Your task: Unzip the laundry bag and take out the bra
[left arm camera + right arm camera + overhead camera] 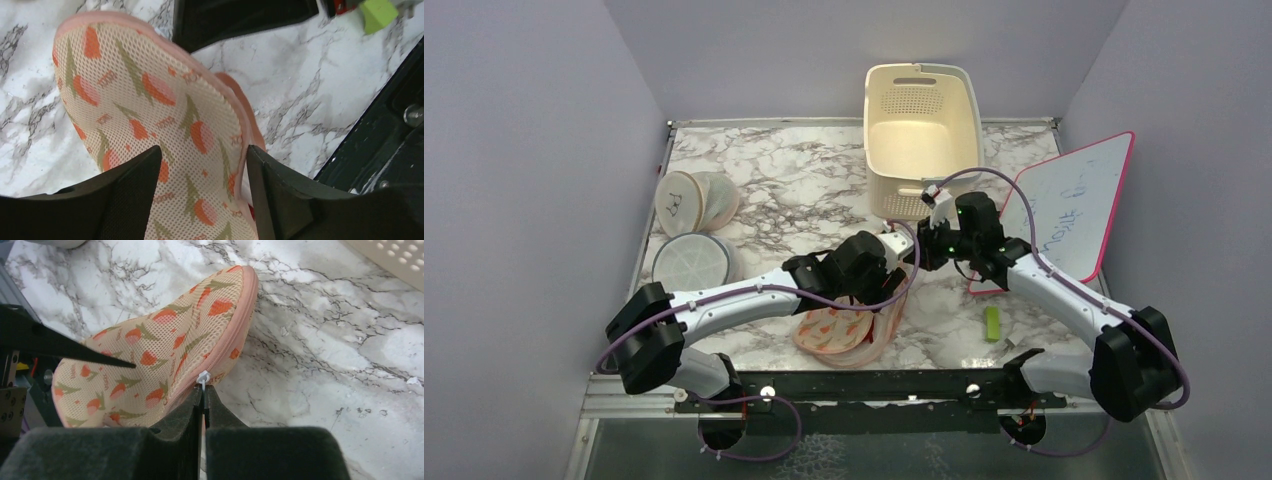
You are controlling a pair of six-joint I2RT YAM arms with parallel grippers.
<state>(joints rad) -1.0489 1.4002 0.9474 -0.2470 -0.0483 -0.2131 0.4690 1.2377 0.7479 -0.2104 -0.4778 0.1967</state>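
The left gripper (204,170) hung low over the laundry bag (140,100) with its two black fingers (132,200) spread apart. The printed mesh top of the bag filled the gap between them, and its pink rim ran just inside one finger. Down by that same finger a red sliver (251,212) peeked out at the bag's edge, too small for me to say what it was.

The right gripper (204,390) came in from the other side, its fingers pressed tightly together. They pinched the small white zip pull (203,377) right at their tips. From that pinch the zip followed the pink rim away from the fingers, round the far lobe of the bag. The bag itself lay ahead and to the left of the right gripper, bulging up a little, with the pointed tip of the other gripper's finger showing over its left part.

From above, both arms met over the middle of the marble table (804,180). The bag lay under and just nearer than the left gripper, close to the table's front rail. A cream plastic basket (921,130) stood just beyond the right gripper. A pink-edged whiteboard (1074,200) lay out to the right of that gripper. A small green block (992,323) sat near the right forearm, on the near side of it. Two round white mesh cases (694,200) rested well away to the left of the left gripper.
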